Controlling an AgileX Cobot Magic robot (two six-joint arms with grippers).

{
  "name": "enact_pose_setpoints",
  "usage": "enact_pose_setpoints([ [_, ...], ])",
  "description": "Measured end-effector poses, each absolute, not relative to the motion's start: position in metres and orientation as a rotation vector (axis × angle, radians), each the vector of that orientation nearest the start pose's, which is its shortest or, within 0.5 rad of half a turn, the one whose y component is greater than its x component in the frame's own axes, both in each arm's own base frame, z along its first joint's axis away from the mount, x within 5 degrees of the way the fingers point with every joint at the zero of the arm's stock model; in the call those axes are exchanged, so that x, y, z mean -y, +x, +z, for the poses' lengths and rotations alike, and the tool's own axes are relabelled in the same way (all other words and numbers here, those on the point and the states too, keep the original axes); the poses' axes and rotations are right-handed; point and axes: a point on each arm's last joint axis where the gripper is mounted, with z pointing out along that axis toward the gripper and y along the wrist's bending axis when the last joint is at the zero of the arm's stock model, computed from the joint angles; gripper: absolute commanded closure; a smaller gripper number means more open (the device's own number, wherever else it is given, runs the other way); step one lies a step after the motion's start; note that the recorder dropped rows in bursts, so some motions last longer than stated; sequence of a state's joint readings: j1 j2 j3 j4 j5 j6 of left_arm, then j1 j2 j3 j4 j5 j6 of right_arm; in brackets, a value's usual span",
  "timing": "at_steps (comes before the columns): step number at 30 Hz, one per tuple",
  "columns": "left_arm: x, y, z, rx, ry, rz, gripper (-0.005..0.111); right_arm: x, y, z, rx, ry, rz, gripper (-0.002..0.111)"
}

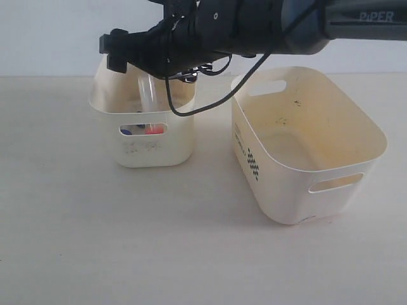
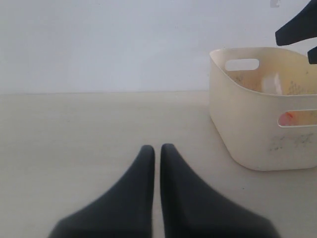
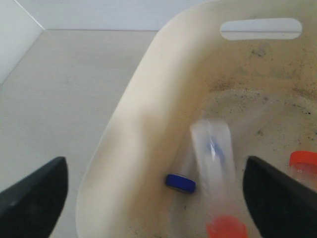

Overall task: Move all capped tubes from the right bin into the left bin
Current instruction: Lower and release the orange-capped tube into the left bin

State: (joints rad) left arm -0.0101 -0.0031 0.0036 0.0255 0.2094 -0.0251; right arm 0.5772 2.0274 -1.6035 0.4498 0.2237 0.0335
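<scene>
My right gripper (image 1: 149, 68) reaches across and hangs open over the left bin (image 1: 159, 152), the smaller smudged one. A clear tube (image 1: 149, 95) with an orange cap (image 3: 226, 228) drops blurred between the spread fingers (image 3: 280, 198), touching neither. Inside the bin lie a blue cap (image 3: 180, 183) and another orange cap (image 3: 303, 161); blue (image 1: 127, 132) and orange (image 1: 154, 129) show through the front handle slot. The right bin (image 1: 280, 184), larger with a checkered mark, shows no tube inside. My left gripper (image 2: 157, 148) is shut on nothing, well above the table beside the left bin (image 2: 247, 134).
The two bins stand side by side with a narrow gap between them. A black cable (image 1: 191, 108) loops down from the right arm over the left bin's rim. A pale wall rises behind the table.
</scene>
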Motion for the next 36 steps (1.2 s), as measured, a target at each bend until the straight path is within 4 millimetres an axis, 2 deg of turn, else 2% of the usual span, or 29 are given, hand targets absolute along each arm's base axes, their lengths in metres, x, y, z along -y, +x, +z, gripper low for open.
enact_pose_setpoints([
  [10,0.0,0.056,0.193,-1.693,0.004,-0.003,0.102,-0.27,0.396,0.247,-2.226,-0.191,0.714,0.003],
  [11,0.0,0.056,0.193,-1.693,0.004,-0.003,0.102,-0.27,0.395,0.247,-2.233,-0.194,0.715,0.008],
  [12,0.0,0.056,0.193,-1.693,0.004,-0.003,0.102,-0.27,0.394,0.25,-2.236,-0.198,0.718,0.016],
  [13,0.0,0.056,0.193,-1.693,0.004,-0.003,0.102,-0.269,0.392,0.253,-2.236,-0.201,0.721,0.03],
  [14,0.0,0.056,0.193,-1.693,0.004,-0.003,0.102,-0.268,0.391,0.258,-2.232,-0.205,0.726,0.05],
  [16,0.0,0.056,0.193,-1.693,0.004,-0.003,0.102,-0.266,0.385,0.271,-2.226,-0.215,0.738,0.103],
  [17,0.0,0.056,0.193,-1.693,0.004,-0.003,0.102,-0.265,0.381,0.277,-2.236,-0.226,0.745,0.106],
  [20,0.0,0.056,0.193,-1.693,0.004,-0.003,0.102,-0.26,0.369,0.291,-2.278,-0.294,0.74,0.107],
  [24,0.0,0.056,0.193,-1.693,0.004,-0.003,0.102,-0.256,0.358,0.299,-2.324,-0.401,0.702,0.107],
  [36,0.0,0.056,0.193,-1.693,0.004,-0.003,0.102,-0.255,0.356,0.301,-2.333,-0.423,0.695,0.107],
])
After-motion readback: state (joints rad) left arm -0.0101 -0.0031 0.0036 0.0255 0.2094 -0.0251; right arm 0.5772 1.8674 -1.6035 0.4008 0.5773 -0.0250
